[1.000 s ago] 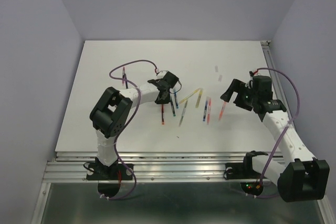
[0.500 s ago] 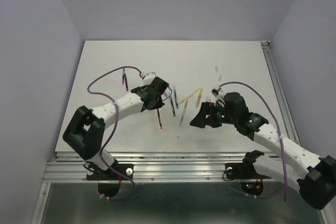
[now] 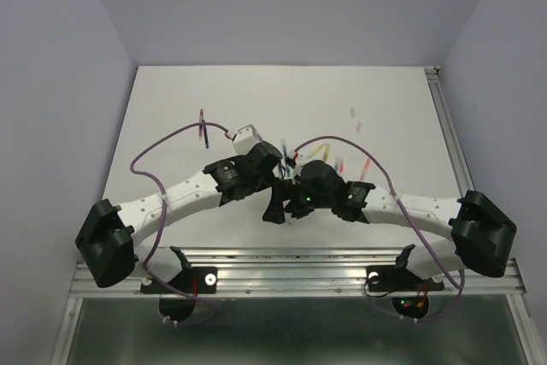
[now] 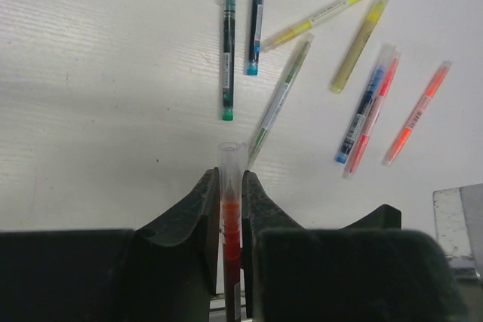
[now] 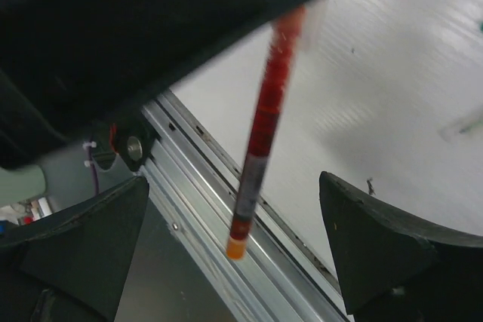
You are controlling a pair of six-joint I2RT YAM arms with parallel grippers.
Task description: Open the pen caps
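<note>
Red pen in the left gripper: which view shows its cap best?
Left wrist: the clear cap pokes out beyond the left gripper. Right wrist shows mostly the red pen, blurred; top external hides it.

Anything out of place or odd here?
Nothing broken or spilled. Two thin pens, one red and one dark, lie together far left, apart from the scattered coloured pens; two small pale cap-like pieces lie loose beyond them.
</note>
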